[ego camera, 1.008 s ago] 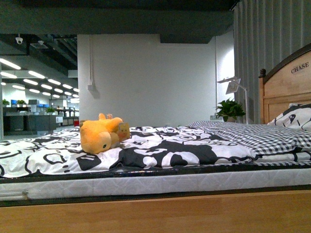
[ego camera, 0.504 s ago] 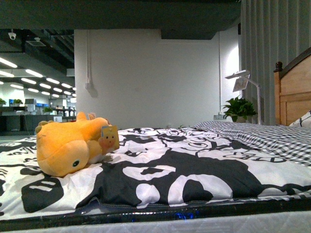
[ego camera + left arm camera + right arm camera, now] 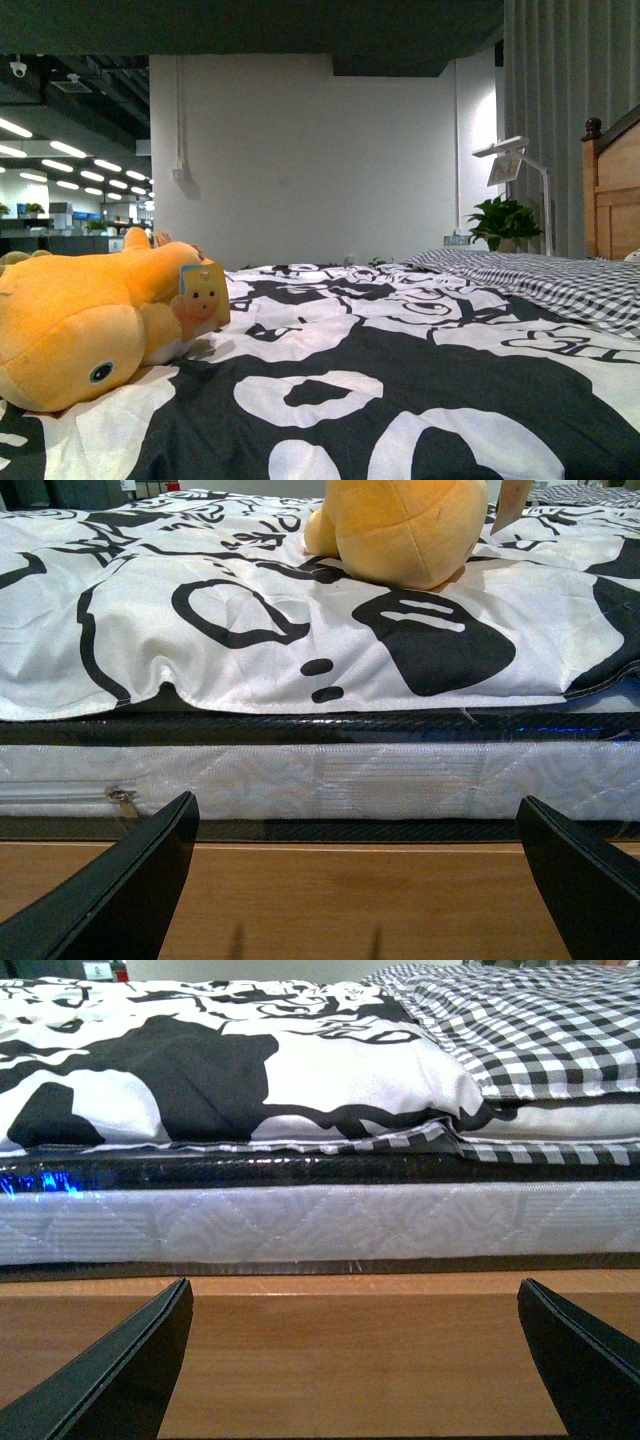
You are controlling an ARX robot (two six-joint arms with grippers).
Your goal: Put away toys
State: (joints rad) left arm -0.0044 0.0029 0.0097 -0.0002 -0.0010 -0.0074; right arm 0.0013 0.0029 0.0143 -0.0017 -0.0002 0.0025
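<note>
An orange-yellow plush animal (image 3: 90, 315) lies on its side on the black-and-white bedspread (image 3: 400, 390), at the left of the front view, with a small dark eye and a paper tag (image 3: 203, 292). It also shows in the left wrist view (image 3: 405, 530), on the bed beyond the mattress edge. My left gripper (image 3: 360, 880) is open and empty, low in front of the wooden bed frame (image 3: 350, 900). My right gripper (image 3: 355, 1360) is open and empty, also in front of the bed frame (image 3: 350, 1350). Neither arm shows in the front view.
A checked blanket (image 3: 560, 280) and wooden headboard (image 3: 615, 190) lie at the right. A potted plant (image 3: 505, 220) and a white lamp (image 3: 510, 160) stand behind the bed. The white mattress side (image 3: 350, 780) shows above the frame.
The front view has moved closer to the bed and to the right; the plush toy now looks larger and sits at the left edge. The bed frame has dropped out of the front view.
</note>
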